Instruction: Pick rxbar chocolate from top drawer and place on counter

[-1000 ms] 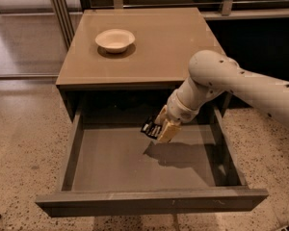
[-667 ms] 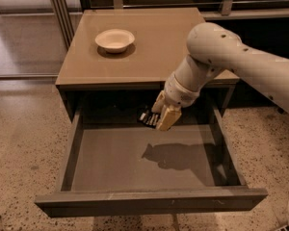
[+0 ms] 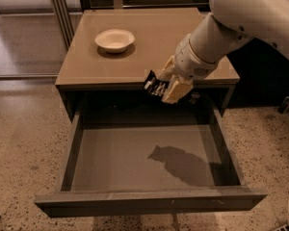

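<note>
rxbar (image 3: 153, 84) is pinched tight in the end effector (image 3: 164, 86), up in the air over the back part of the open drawer (image 3: 70, 153). It's just in front of the bench (image 3: 159, 37) edge and roughly level with it, and it isn't touching either one. The bar pokes out to the left of the tan fingers (image 3: 177, 89), a bit tilted, with the black wrapper and its light print showing.

From where I'm standing, the white arm (image 3: 241, 18) comes in from the upper right. It passes over the bench's right front corner and slopes down and left to the wrist, so the end effector points down-left.

The white bowl (image 3: 114, 39) sits on the bench toward the back left, well apart from the arm and off to the side of the stretch right behind the bar. The drawer is pulled way out toward me, and the arm's shadow (image 3: 180, 162) falls on its bottom right of the middle. Speckled floor (image 3: 24, 143) all around, and metal poles (image 3: 58, 8) at the back left.
</note>
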`<state>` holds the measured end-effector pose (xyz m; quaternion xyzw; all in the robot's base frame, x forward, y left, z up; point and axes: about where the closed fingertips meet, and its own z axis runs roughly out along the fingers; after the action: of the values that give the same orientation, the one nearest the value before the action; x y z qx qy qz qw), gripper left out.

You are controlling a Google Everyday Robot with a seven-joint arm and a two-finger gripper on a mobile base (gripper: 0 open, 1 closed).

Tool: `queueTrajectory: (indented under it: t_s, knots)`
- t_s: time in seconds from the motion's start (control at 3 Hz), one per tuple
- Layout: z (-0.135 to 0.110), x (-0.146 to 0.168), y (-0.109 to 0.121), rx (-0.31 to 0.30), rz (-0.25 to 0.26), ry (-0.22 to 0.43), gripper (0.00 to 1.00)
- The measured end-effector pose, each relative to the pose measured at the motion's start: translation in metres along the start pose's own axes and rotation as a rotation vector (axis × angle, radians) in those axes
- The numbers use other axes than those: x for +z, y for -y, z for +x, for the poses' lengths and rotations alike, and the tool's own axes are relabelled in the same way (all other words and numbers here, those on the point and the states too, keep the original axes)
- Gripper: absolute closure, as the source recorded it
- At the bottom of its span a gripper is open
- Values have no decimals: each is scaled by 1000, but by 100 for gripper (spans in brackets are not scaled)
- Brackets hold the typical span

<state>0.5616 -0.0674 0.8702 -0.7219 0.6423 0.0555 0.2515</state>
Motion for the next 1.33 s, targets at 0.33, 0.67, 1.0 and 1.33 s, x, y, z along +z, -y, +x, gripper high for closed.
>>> queueTrajectory:
  t_s: [0.33, 0.67, 1.0, 1.33]
  knots:
    - [2, -5, 12, 13, 78, 13, 100]
    - [0, -7, 11, 4, 113, 15, 100]
    - [4, -8, 34, -28, 172, 10, 100]
    - [9, -2, 74, -59, 213, 17, 100]
